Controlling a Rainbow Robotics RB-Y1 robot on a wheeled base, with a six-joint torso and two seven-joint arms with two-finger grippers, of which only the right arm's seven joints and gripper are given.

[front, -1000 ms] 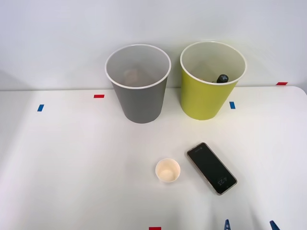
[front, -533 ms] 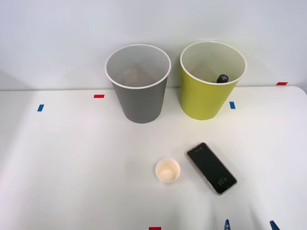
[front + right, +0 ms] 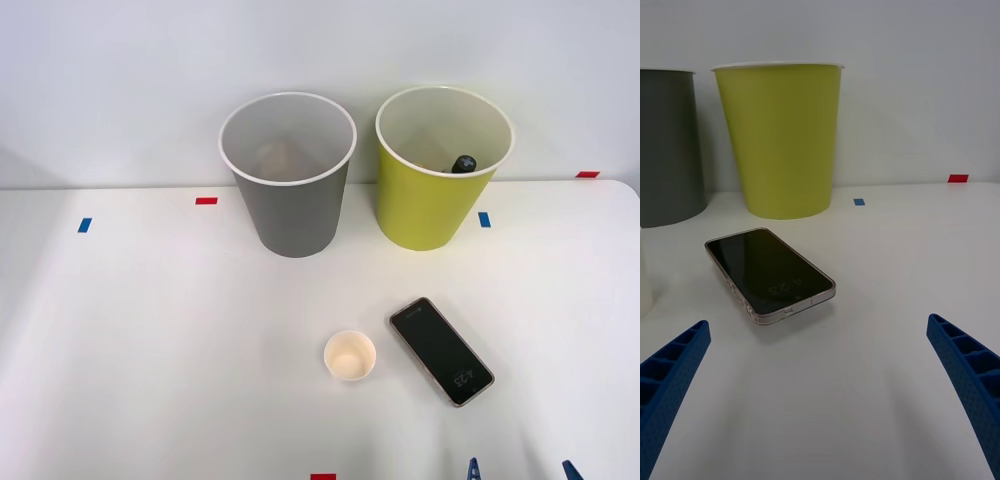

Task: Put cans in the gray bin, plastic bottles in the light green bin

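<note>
The right gripper (image 3: 820,397) is held low over the counter (image 3: 150,350), fingers (image 3: 670,375) spread and empty, near a phone (image 3: 769,274).

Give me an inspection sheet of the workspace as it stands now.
Surface: white table, red and blue tape marks on it.
Job's things: gray bin upright, contents unclear; green bin upright beside it, a black bottle cap showing inside.
Clutter: paper cup upright and a phone lying screen up, side by side in front of the bins.
Grippers: right gripper open, low over the table, holding nothing, phone ahead of it.
Cables: nothing seen.
Surroundings: plain wall behind the bins.
</note>
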